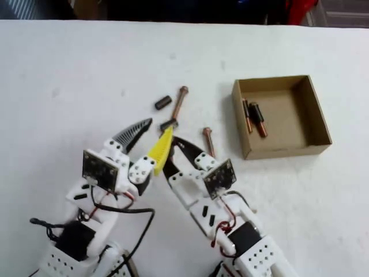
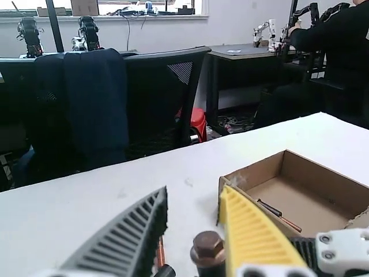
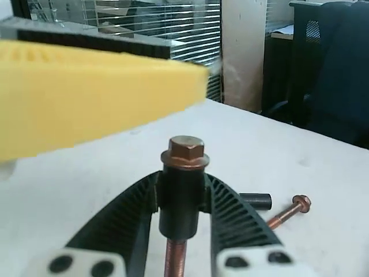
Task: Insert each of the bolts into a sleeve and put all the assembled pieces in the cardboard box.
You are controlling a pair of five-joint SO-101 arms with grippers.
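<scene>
Right tool [image 3: 181, 187] clamped on a black sleeve [image 3: 180, 205] with a copper bolt [image 3: 185, 152] through it, head up, mid-table [image 1: 86, 69], left of the box [image 1: 317, 109]. Left tool [image 2: 195, 199] wide open, empty, its yellow finger just beside them. A loose sleeve [image 1: 163, 103] and loose bolt [image 1: 179, 104] lie beyond; a second bolt [image 1: 207, 141] lies beside the right tool. Two assembled pieces [image 1: 258, 119] lie in the box.

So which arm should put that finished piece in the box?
The right arm: its fingers grip a bolt in a sleeve, and the cardboard box is nearer to it.
</scene>
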